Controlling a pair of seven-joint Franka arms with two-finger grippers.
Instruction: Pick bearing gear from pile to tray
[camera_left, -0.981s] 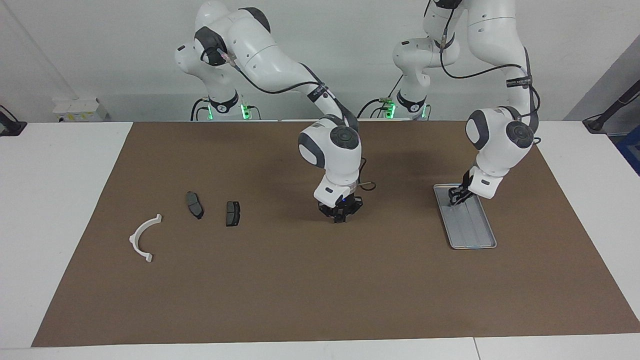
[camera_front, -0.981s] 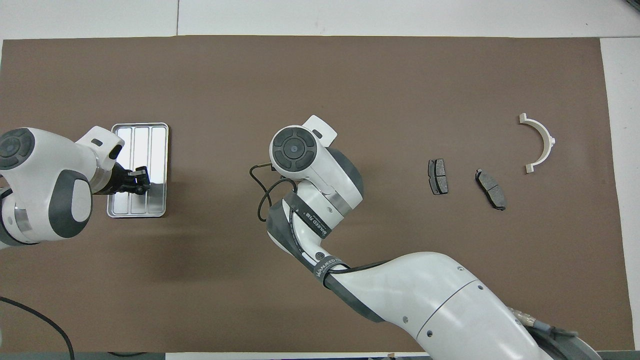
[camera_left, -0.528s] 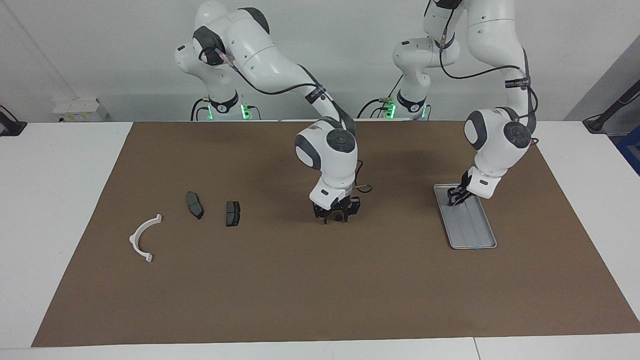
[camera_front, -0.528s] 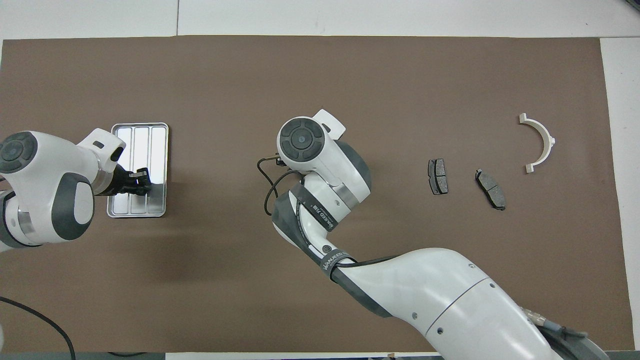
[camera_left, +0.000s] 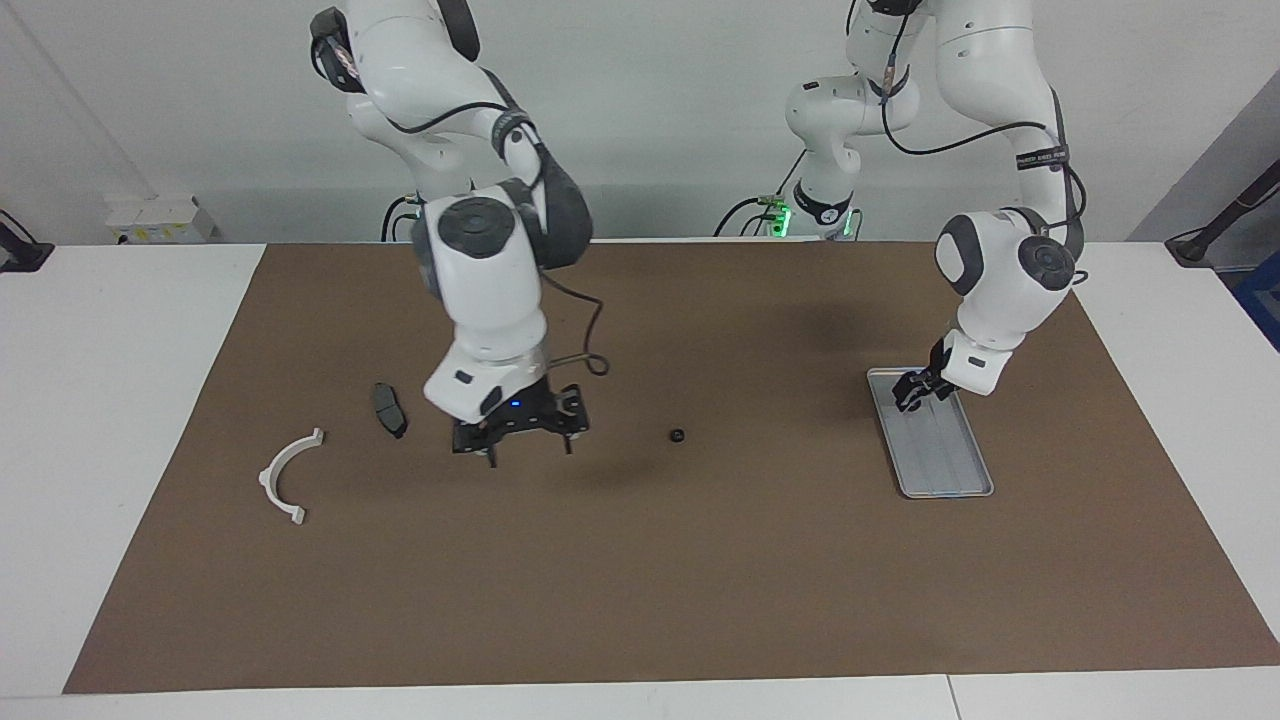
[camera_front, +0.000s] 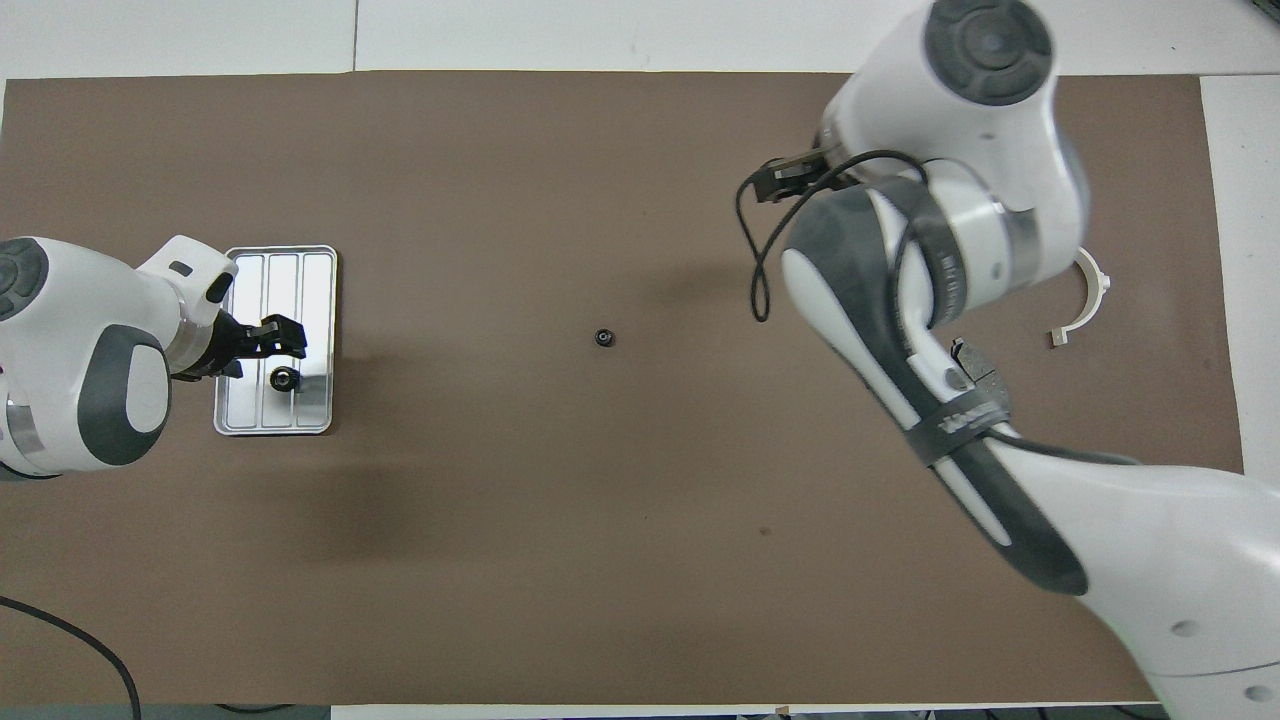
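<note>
The pile lies toward the right arm's end of the mat: a dark brake-pad plate (camera_left: 389, 409), partly seen from overhead (camera_front: 976, 364), and a white half-ring bracket (camera_left: 268, 478) (camera_front: 1090, 315). The second plate is hidden under my right arm (camera_left: 528, 452), whose gripper hangs open high above the mat. A small black round piece (camera_left: 677, 435) (camera_front: 603, 338) lies alone mid-mat. The silver tray (camera_left: 945, 460) (camera_front: 318, 290) holds another black round piece (camera_front: 285, 378). My left gripper (camera_left: 908, 395) (camera_front: 290, 337) is open over the tray's end nearer the robots.
A brown mat (camera_left: 640, 580) covers most of the white table. The right arm's wrist and forearm (camera_front: 940, 250) cover the pile area in the overhead view. Nothing else lies on the mat.
The right gripper swung from mid-mat to beside the brake-pad plates, leaving a black round piece on the mat. The left gripper lifted a little; a black piece now lies free in the tray.
</note>
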